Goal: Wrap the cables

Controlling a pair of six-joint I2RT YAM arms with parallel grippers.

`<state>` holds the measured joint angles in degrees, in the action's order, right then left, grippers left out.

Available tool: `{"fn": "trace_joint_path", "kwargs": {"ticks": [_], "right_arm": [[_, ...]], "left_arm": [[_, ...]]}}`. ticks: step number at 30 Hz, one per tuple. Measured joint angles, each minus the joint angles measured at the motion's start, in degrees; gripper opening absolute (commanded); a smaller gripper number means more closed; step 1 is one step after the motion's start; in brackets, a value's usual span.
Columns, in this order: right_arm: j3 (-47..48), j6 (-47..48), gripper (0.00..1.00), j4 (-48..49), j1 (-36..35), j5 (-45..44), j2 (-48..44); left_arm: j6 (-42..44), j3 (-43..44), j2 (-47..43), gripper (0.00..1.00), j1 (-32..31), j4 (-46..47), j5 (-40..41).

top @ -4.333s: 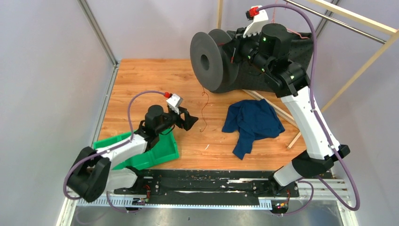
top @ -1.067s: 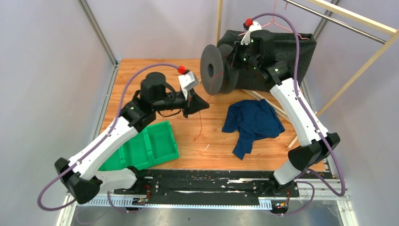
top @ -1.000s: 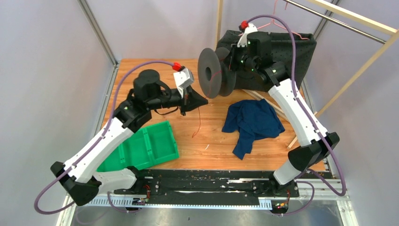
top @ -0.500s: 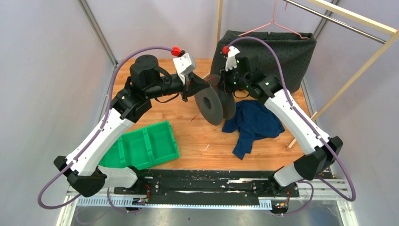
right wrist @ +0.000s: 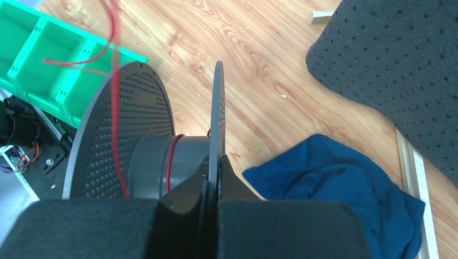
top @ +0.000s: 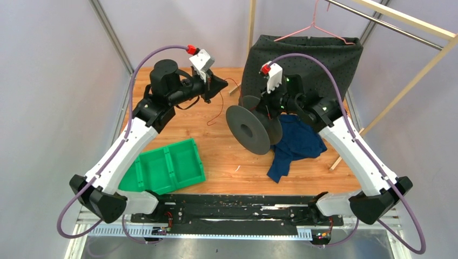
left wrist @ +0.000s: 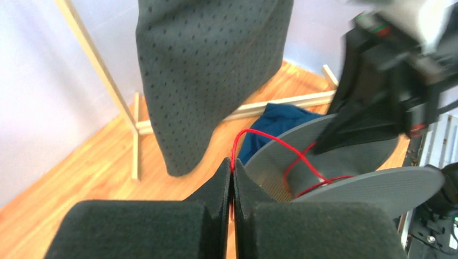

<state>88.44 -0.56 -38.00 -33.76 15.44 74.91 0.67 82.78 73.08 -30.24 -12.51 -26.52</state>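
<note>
Left wrist view shows the left hand [left wrist: 232, 168] with its fingers pressed together on the red cable [left wrist: 259, 133]. The cable rises from the fingertips, arcs over to the right and drops onto the hub of the grey spool [left wrist: 372, 181], where strands cross between the two flanges. The right hand [left wrist: 378, 108] is beyond it, gripping the spool from above. Only the right wrist view shows that grip closely: the right hand is clamped on the thin edge of one flange, with a red turn lying round the hub just beside it and a blurred strand running up across the perforated far flange. The top view alone gives the whole layout. The spool stands on edge with its axle roughly level, its open face turned toward the near left, over the counter [top: 227, 156] at the edge of the blue cloth [top: 300, 143]. There the cable's long run goes from the left hand rightward toward the spool, and a loose length trails down toward the counter. A green bin [top: 167, 170] sits near left, and a dark dotted cloth [top: 324, 59] hangs at the back.
</note>
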Motion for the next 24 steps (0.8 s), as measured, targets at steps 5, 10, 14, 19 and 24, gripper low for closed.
{"fn": "trace_joint_path", "kwargs": {"ticks": [5,10,14,19,24], "right_arm": [[0.2,1.18,0.01,-2.14,0.0,0.63,-2.38],[3.54,1.18,0.01,-4.09,0.42,1.79,-3.85],[7.69,-0.42,0.01,-4.04,2.43,3.02,-4.15],[9.88,-3.5,0.01,-2.1,5.46,3.17,-4.57],[9.88,-8.24,0.01,1.68,6.1,3.67,-3.8]], "left_arm": [[0.24,-3.34,1.31,0.0,2.99,-1.25,-0.87],[1.16,-8.55,1.09,0.0,4.46,-1.27,-1.95],[1.16,-12.57,1.09,0.0,4.57,-0.13,-2.4],[-0.94,-17.07,1.46,0.0,4.57,3.41,-4.66],[-2.84,-17.66,2.71,0.28,4.57,6.38,-6.36]]}}
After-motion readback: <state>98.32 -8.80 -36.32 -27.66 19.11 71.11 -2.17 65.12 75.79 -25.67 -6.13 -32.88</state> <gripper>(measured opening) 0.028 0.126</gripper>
